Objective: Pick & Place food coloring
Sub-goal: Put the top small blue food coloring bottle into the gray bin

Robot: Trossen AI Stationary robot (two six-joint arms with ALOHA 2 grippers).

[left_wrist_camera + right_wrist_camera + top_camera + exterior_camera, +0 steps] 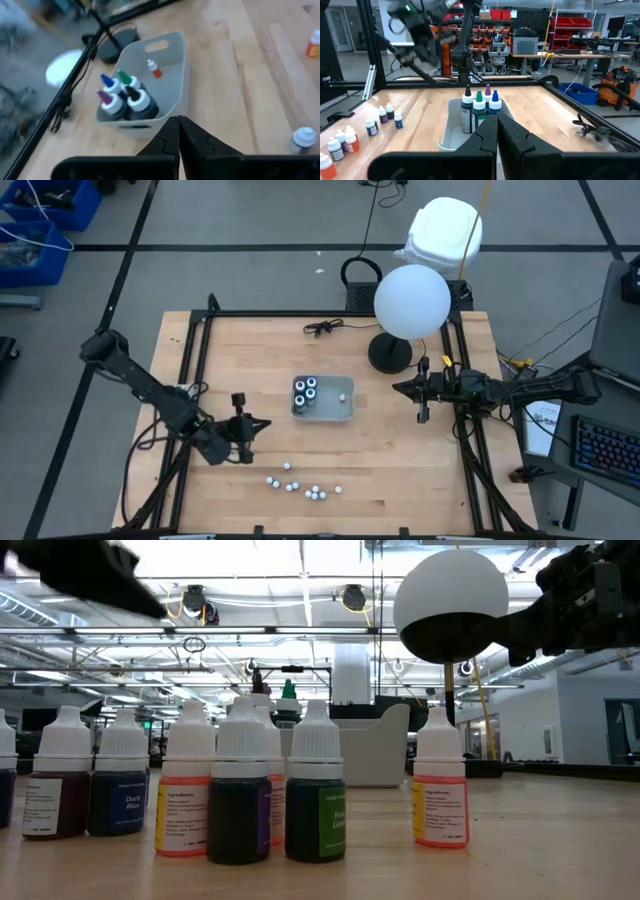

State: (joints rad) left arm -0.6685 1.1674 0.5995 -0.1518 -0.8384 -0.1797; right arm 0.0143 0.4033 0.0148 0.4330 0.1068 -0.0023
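Both grippers are pinched shut on nothing: the left gripper (244,427) hangs left of the grey tray (345,412), the right gripper (421,390) to its right. Four large food coloring bottles (305,392) stand upright in the tray's left end, with one tiny bottle (154,69) standing apart from them. The small bottles (303,484) cluster near the table's front edge, their labels unreadable from above.

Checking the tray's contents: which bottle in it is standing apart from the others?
The tiny red-orange white-capped bottle, standing alone near the grey tray's handle end; the four large bottles stand upright together.
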